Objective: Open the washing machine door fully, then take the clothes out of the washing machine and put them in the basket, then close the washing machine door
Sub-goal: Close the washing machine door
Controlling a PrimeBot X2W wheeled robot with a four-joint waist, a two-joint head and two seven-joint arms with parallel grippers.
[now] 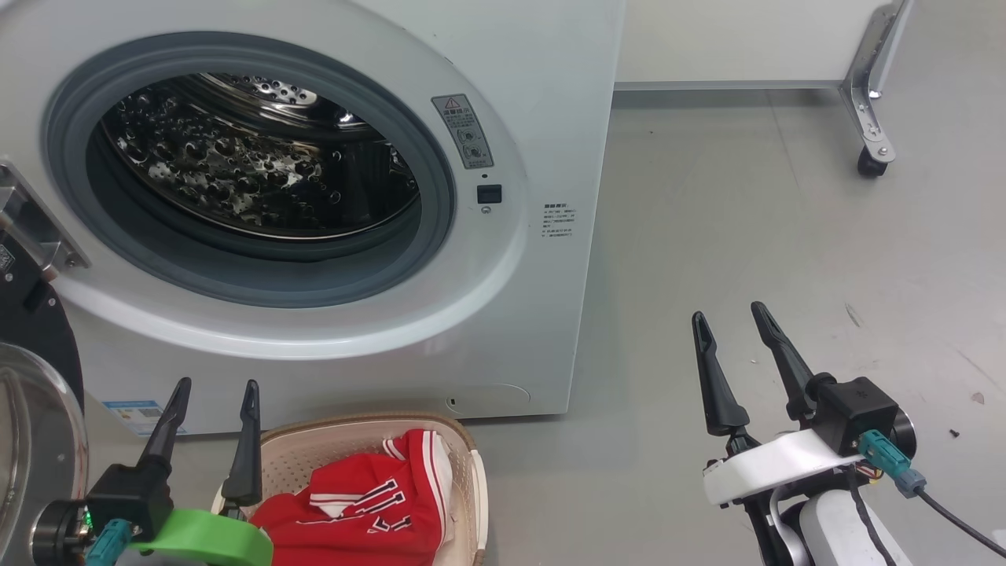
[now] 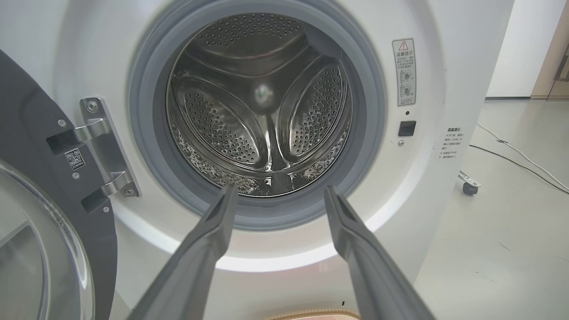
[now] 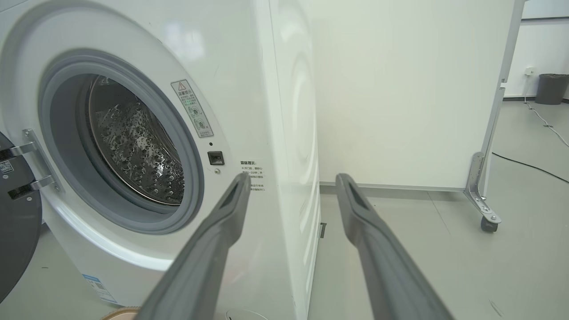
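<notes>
The robot's left gripper point(image 1: 217, 387) carries two long, tapering dark fingers point(image 1: 167, 436) on a black block point(image 1: 130, 499), backed by a bright green curved collar point(image 1: 208, 538) and a teal plug point(image 1: 110, 542). The right gripper point(image 1: 728, 314) has matching fingers on a boxy black housing point(image 1: 857, 413), with a white curved collar point(image 1: 774, 464), a teal-and-blue connector point(image 1: 884, 456) trailing a black cable point(image 1: 959, 523), and a rounded pale forearm point(image 1: 841, 534).
</notes>
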